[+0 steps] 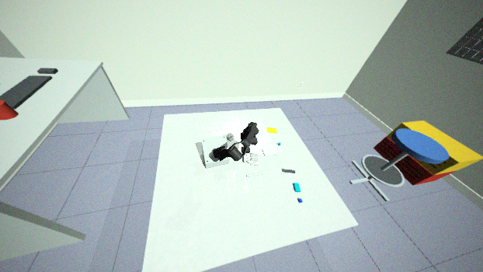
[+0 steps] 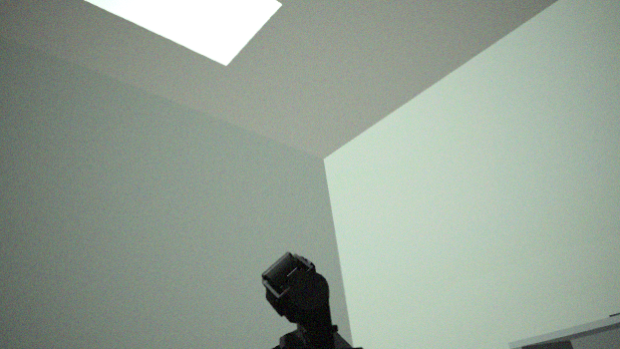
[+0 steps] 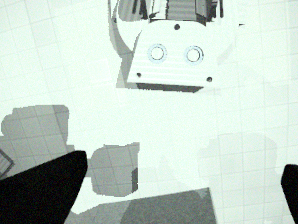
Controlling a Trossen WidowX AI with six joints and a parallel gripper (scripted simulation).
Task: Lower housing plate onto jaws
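Note:
A white plate (image 3: 172,70), which looks like the housing plate, shows at the top of the wrist view, with two round ringed spots (image 3: 157,53) (image 3: 194,55) side by side and small dark holes. Grey ribbed parts, apparently the jaws, run out past its far edge. A dark band lies along its near edge; whether it sits fully down on the stubs I cannot tell. My gripper (image 3: 184,167) is open and empty, its black fingers wide apart, both on the near side of the plate and clear of it. In the top view a small white assembly (image 1: 252,158) stands beside the black arm (image 1: 234,153); its details are too small to read.
On the white table top (image 1: 194,214) are a yellow piece (image 1: 272,130), a small teal piece (image 1: 279,144), a dark bar (image 1: 288,171), a teal block (image 1: 297,187) and a blue block (image 1: 300,200). The exterior view shows mostly walls and part of the arm (image 2: 306,294).

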